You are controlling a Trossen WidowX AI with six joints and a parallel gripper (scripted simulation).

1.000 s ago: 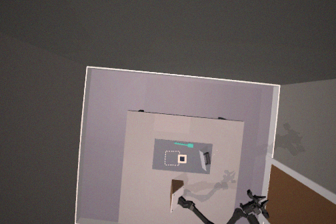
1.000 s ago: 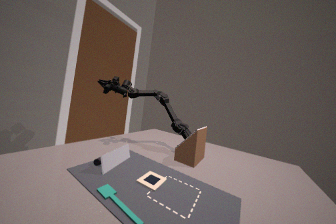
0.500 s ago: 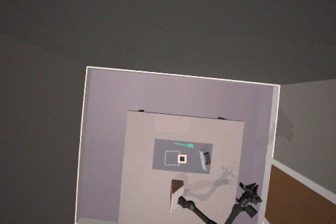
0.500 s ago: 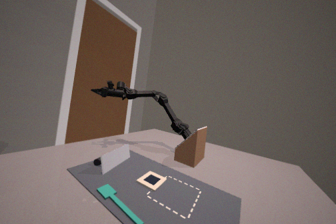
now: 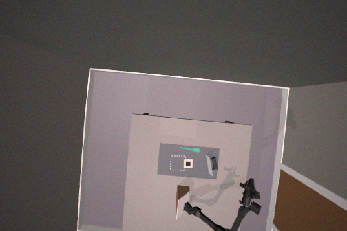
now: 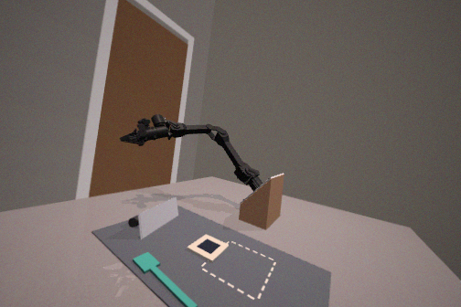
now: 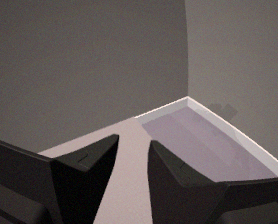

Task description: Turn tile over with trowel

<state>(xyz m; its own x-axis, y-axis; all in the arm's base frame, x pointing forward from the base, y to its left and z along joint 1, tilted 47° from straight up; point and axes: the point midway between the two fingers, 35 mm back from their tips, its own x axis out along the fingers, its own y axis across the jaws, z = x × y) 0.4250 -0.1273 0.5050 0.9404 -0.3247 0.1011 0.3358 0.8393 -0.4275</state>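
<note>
The tile lies flat on the grey mat, its dark square mark facing up. It lies across one side of the dashed outline, mostly outside it. The green trowel lies flat on the mat along one long edge, apart from the tile. My gripper is high above the table, away from the mat, tile and trowel. Its fingers stand a little apart with nothing between them.
A pale upright plate stands at the mat's end, with a black cylinder behind it. A brown wedge-shaped block with a white face stands beside the mat, near the arm's base. The table edge shows in the wrist view.
</note>
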